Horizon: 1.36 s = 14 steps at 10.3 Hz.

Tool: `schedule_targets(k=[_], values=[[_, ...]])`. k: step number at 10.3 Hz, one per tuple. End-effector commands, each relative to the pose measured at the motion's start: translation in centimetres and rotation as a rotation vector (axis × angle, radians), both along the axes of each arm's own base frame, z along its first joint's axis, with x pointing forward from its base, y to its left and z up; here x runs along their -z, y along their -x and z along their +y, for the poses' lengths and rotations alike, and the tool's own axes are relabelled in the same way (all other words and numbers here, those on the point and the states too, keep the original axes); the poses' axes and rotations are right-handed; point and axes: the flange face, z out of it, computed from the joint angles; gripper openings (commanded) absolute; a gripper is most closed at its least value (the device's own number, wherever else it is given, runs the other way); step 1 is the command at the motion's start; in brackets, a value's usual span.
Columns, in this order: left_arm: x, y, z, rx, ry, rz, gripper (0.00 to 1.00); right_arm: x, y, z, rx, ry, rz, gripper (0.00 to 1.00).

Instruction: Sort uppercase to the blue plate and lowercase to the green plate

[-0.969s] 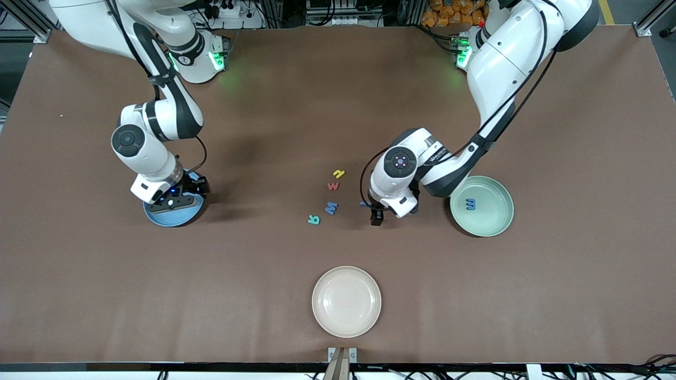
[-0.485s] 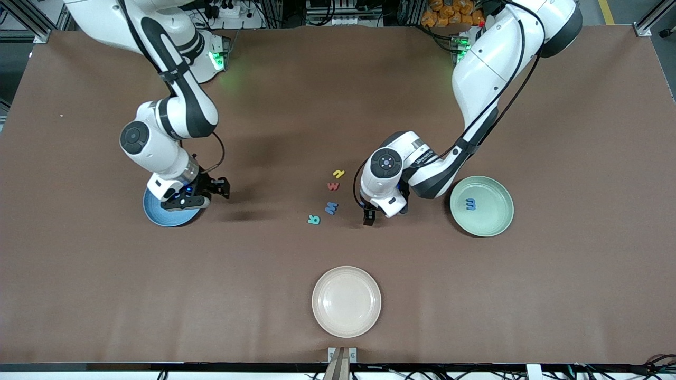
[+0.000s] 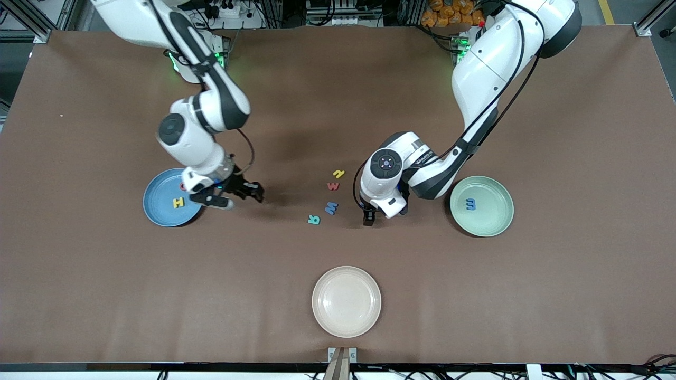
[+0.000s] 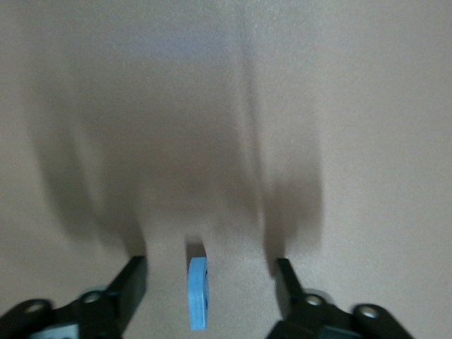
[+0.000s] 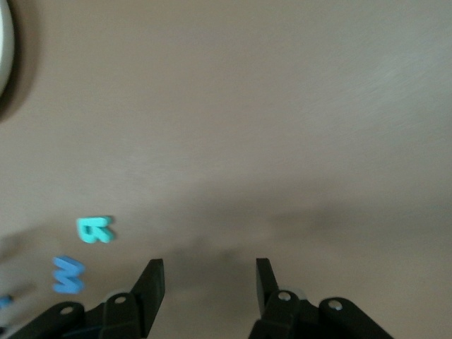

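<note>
Brown matting covers the table, with three plates on it: the blue plate toward the right arm's end, the green plate toward the left arm's end, and a cream plate nearest the front camera.

I count eight letters. Two lie on the blue plate: a yellow H and a red letter half hidden by the arm. One blue m lies on the green plate. Four are loose mid-table: a yellow n, a red w, a blue M and a teal R. The eighth, a thin blue i, stands on edge between the left claw's fingers.

The step in hand looks like the pick of that i. The left claw is down at the table beside the loose letters. Its fingers are spread to either side of the i, with a gap on each side and no grip yet. Next it needs to pinch squarely without tipping the thin piece, then carry it to the green plate.

The right claw hangs released and empty over bare table between the blue plate and the loose letters. The R or M is its likely next target.
</note>
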Motion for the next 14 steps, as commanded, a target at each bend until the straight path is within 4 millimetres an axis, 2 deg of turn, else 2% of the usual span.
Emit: schedule_targets(k=[1, 4, 5, 6, 7, 8, 10, 12, 14], values=[[-0.2, -0.2, -0.4, 0.006, 0.003, -0.009, 0.00, 0.8, -2.8, 2.0, 0.198, -0.063, 0.040, 0.61], [-1.2, -0.6, -0.4, 0.023, 0.014, -0.034, 0.00, 0.0, -4.1, 3.5, 0.423, -0.118, 0.088, 0.62], [-2.2, -1.2, 0.2, 0.021, 0.016, -0.046, 0.00, 0.3, -4.2, 4.1, 0.400, -0.112, 0.084, 0.64], [-3.9, -2.0, 1.2, 0.022, 0.017, -0.066, 0.00, 0.4, -4.1, 5.1, 0.292, -0.073, 0.046, 0.67], [-5.3, -3.0, 2.9, 0.014, 0.007, -0.075, 0.00, 0.0, -4.5, 5.8, 0.261, -0.065, 0.034, 0.73], [-7.1, -4.0, 5.1, 0.042, 0.002, -0.076, 0.00, -0.6, -4.9, 6.5, 0.219, -0.050, 0.029, 0.75], [-10.0, -5.4, 11.5, 0.117, 0.016, -0.070, 0.00, -1.1, -5.6, 7.5, 0.103, 0.001, 0.027, 0.86], [-10.3, -6.2, 19.4, 0.204, 0.013, -0.051, 0.00, -0.7, -4.7, 9.8, -0.246, 0.115, -0.071, 0.86], [-9.0, -7.1, 26.0, 0.273, -0.006, -0.011, 0.00, -0.5, -3.9, 11.8, -0.538, 0.223, -0.160, 0.89]])
